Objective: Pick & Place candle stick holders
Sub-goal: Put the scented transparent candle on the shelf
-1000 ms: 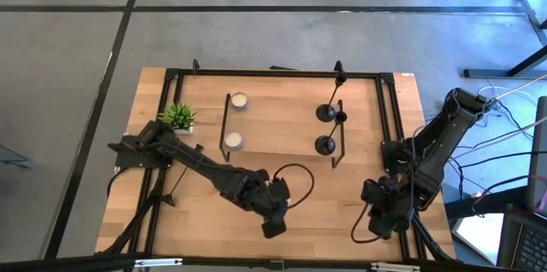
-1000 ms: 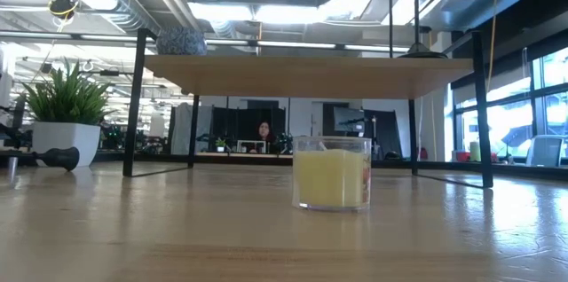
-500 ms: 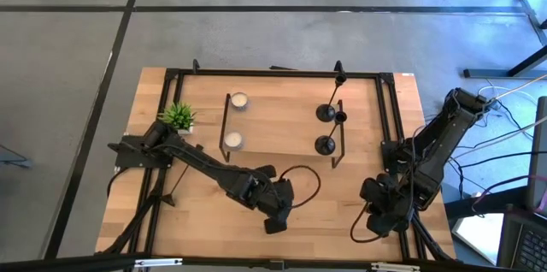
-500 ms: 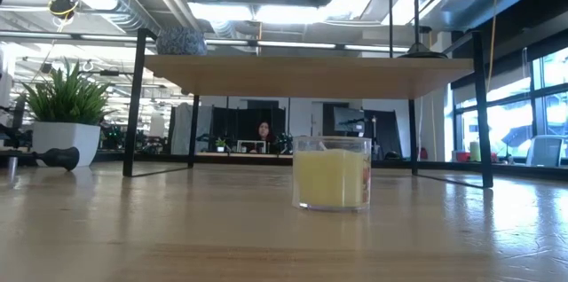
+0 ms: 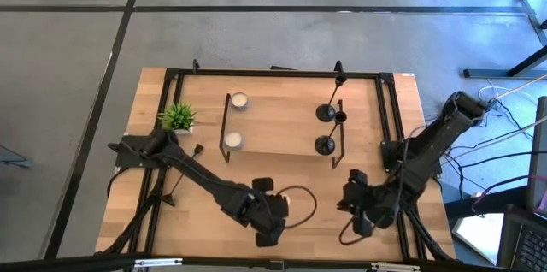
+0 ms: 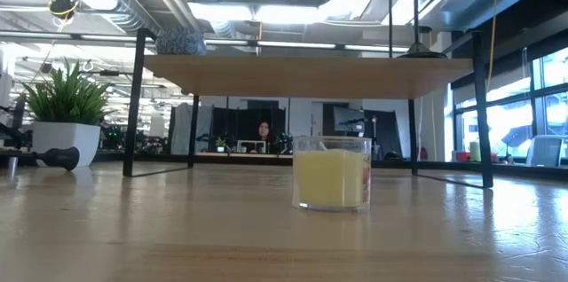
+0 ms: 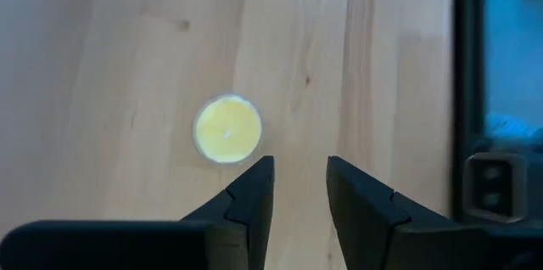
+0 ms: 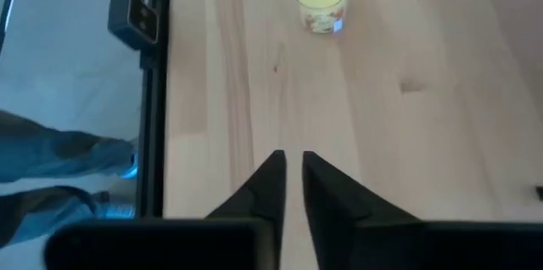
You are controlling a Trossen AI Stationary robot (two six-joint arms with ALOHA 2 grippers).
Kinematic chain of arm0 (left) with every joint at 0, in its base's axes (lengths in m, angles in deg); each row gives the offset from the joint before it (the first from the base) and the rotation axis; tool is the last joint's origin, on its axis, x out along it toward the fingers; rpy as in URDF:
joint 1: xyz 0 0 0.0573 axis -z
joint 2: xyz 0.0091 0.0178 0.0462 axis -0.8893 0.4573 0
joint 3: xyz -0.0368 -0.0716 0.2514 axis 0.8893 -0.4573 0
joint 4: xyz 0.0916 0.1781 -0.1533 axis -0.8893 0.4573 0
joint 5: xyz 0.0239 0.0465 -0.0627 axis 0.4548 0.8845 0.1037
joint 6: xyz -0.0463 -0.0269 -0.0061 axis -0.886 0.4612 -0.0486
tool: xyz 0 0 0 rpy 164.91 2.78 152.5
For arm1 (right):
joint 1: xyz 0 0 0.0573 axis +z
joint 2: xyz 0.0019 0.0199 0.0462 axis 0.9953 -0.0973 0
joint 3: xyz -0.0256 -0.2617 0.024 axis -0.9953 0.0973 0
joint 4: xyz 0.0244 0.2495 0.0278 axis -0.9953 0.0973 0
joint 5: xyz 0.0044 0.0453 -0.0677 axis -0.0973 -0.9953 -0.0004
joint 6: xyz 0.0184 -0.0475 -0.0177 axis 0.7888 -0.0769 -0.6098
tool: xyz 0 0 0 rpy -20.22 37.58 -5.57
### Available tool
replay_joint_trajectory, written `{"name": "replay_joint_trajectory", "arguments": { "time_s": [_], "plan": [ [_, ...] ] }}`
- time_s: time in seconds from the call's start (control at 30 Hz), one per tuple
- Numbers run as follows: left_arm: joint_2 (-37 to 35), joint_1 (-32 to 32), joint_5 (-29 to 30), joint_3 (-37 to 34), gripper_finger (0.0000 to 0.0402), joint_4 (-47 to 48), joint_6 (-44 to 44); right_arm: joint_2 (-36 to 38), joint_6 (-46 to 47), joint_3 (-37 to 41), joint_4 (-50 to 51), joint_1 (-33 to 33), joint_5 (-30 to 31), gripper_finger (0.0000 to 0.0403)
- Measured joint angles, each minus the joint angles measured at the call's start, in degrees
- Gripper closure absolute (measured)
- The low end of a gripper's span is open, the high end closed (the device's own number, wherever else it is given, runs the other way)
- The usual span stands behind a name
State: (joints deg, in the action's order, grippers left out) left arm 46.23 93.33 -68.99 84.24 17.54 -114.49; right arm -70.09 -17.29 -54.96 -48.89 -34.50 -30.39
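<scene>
Right arm shifting nearer the desk's (image 5: 205,212) middle, left tool (image 7: 299,187) gaping slightly, empty, right tool (image 8: 291,175) barely parting, empty, candlesticks (image 5: 327,127) standing untouched.

Landmark: wooden shelf (image 5: 282,122), mid-table. Its black legs (image 5: 225,127) fence both ends; my grippers would pass only over its top or along its front. Two white candles (image 5: 232,140) crowd its plant-side end; two candle stick holders (image 5: 325,144) crowd the opposite end. Bare wood in front of the shelf, save one yellow candle (image 6: 331,173), apparently low between my arms. Potted plant (image 5: 179,116) blocks the corner beside the shelf.
</scene>
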Motion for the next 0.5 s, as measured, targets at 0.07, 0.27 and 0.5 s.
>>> {"name": "replay_joint_trajectory", "arguments": {
  "time_s": [0.07, 0.27, 0.5],
  "plan": [
    [1.3, 0.6, 0.4, -0.1, 0.0294, -0.2, 2.0, -1.2, -0.1, 0.0, -1.3, -1.3, -0.8, 0.033],
    [5.5, 0.1, -2.2, -0.1, 0.0294, -5.7, 7.5, -3.2, 1.7, 0.0, -1.7, -3.1, -1.7, 0.0264],
    [6.1, -1.2, 0.0, -0.1, 0.0294, -4.3, 13.3, -3.2, 7.1, 0.0, -3.1, -3.6, -1.1, 0.0236]
  ]
}}
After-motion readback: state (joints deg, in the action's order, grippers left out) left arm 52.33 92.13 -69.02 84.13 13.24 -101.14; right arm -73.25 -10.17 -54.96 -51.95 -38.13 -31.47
